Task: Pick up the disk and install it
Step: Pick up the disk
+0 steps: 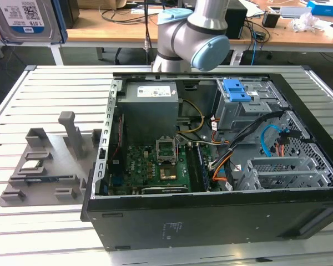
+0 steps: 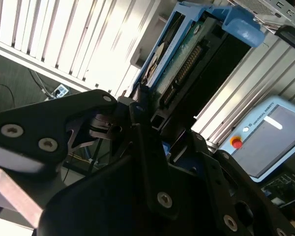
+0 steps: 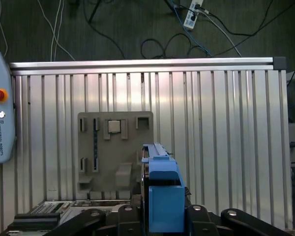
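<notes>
The disk (image 1: 25, 19) hangs high at the exterior view's upper left, its silver body and white-and-blue label facing the camera. In the first wrist view I see it edge-on as a blue carrier (image 3: 162, 191), held upright above the slatted table and the grey fixture. My gripper (image 3: 162, 219) is shut on it, with black fingers (image 3: 206, 216) pressing on both sides. In the second wrist view the disk (image 2: 187, 54) sticks out past the gripper (image 2: 137, 115), showing the carrier's blue edge and the connector side.
The open computer case (image 1: 211, 221) lies on the table, with a grey power supply (image 1: 150, 105), a motherboard (image 1: 155, 166) and a drive cage with a blue latch (image 1: 236, 88). A grey fixture (image 1: 44, 160) sits to the case's left. A teach pendant (image 3: 0, 113) rests beside the table.
</notes>
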Available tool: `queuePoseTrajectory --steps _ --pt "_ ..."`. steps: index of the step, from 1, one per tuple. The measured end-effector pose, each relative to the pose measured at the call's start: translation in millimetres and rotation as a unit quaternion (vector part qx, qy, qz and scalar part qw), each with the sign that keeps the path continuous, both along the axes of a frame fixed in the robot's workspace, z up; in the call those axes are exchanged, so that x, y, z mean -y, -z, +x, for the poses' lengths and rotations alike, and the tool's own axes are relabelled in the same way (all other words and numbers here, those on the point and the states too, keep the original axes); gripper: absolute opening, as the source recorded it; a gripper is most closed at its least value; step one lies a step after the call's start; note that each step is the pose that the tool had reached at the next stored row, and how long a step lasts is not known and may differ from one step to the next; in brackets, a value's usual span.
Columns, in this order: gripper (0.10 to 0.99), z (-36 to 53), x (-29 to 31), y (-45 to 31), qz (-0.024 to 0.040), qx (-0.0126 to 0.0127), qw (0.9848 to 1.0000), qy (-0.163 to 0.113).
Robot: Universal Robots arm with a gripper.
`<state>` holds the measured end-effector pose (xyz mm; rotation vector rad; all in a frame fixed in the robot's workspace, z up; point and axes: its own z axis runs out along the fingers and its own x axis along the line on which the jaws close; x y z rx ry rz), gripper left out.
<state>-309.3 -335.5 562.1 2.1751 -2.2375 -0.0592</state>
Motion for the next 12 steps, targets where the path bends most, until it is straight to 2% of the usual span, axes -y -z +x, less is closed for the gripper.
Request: queuePoseTrajectory --steps 3,8,10,12 --pt "0.365 11.3 0.0 -0.1 -0.0001 -0.0001 1.0000 0.000" --pt "0.365 43.6 -0.2 0.0 -0.0001 -0.0002 1.0000 0.000" --pt "0.365 50.2 -0.3 0.0 -0.0002 -0.0002 1.0000 0.000" --pt "0.365 60.9 -0.4 -0.1 -0.0005 -0.0003 1.0000 0.000"
